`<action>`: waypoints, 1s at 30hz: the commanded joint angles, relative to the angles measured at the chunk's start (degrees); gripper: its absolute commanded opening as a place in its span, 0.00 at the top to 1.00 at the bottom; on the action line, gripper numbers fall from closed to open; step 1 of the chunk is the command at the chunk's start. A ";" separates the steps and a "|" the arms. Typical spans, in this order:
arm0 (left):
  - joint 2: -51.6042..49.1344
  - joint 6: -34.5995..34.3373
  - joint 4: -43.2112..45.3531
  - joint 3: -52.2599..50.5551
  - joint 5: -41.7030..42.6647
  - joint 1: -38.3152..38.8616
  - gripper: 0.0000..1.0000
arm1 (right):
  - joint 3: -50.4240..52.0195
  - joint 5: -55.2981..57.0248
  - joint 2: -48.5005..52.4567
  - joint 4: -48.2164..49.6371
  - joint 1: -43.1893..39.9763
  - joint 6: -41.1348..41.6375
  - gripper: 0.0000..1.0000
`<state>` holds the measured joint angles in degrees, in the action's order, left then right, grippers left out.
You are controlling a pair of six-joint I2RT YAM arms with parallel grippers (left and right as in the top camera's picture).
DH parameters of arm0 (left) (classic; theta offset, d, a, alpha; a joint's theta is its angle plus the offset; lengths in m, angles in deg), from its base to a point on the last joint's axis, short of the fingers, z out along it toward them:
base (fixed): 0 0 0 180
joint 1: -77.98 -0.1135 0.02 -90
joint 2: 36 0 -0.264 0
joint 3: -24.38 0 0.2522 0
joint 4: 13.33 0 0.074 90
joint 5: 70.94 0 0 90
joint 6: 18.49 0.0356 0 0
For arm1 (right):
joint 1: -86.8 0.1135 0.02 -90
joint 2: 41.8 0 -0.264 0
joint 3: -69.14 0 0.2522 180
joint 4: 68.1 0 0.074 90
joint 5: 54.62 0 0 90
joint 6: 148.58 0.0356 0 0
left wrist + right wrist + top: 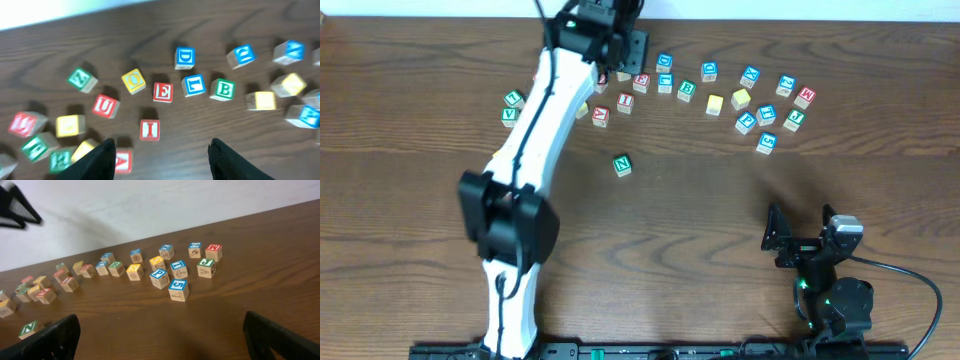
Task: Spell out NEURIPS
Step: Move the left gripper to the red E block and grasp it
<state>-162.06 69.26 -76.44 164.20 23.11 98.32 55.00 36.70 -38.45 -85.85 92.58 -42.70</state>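
green N cube (pixel 622 165) apart, red E cube (pixel 162 92) near red I cube (pixel 149 129)

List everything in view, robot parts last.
N cube: one, green frame, alone mid-table.
Other letter cubes: roughly twenty, red, blue, green, yellow, scattered along the far side; some hidden.
Table: one, dark brown wood.
Left arm: one, white and black, stretched over the far cubes.
Left tool: one, black, open, red I cube just ahead of it.
Right tool: one, black, open, at the table's front right.
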 commanded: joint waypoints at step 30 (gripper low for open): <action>-17.03 1.55 9.88 1.18 -0.68 0.00 0.41 | 0.07 0.24 -0.07 -0.15 -0.55 -0.24 0.01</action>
<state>-177.65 70.27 -66.69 164.33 23.13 98.34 55.00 36.68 -38.45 -85.85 92.58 -42.68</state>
